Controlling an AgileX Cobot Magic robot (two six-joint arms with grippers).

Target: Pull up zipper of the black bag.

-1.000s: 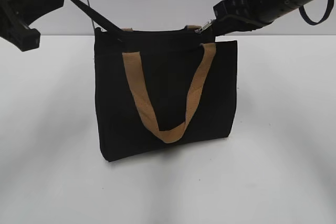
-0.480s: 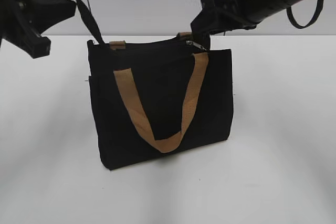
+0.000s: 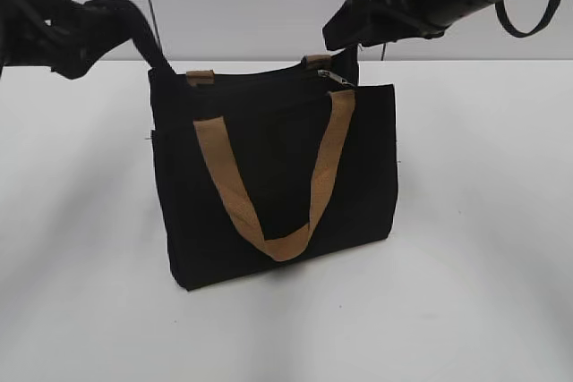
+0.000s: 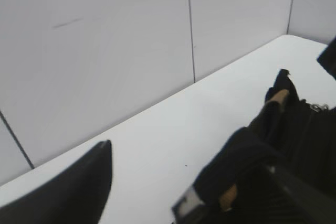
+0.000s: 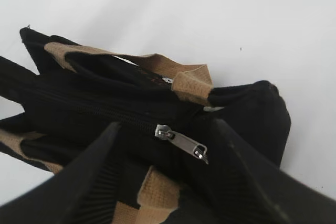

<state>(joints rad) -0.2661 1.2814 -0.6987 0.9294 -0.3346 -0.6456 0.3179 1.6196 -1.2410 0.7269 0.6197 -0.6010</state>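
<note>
No readable writing anywhere. Black bag point(image 3: 277, 176) stands upright on worktop point(image 3: 483, 248). Zipper point(image 5: 181, 141) pull lies flat along bag's top, between right gripper point(image 5: 165, 174) fingers point(image 5: 79, 182), spread, not touching. Left gripper point(image 4: 184, 182) fingers spread, bag strap point(image 3: 148, 38) beside them.

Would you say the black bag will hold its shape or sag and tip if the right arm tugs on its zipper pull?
The black bag looks soft: its top edge bows, so it would probably sag. It stands on a narrow base, so it may tip. The zipper pull lies loose between the open jaws of the right gripper, resting on the bag's top.
</note>
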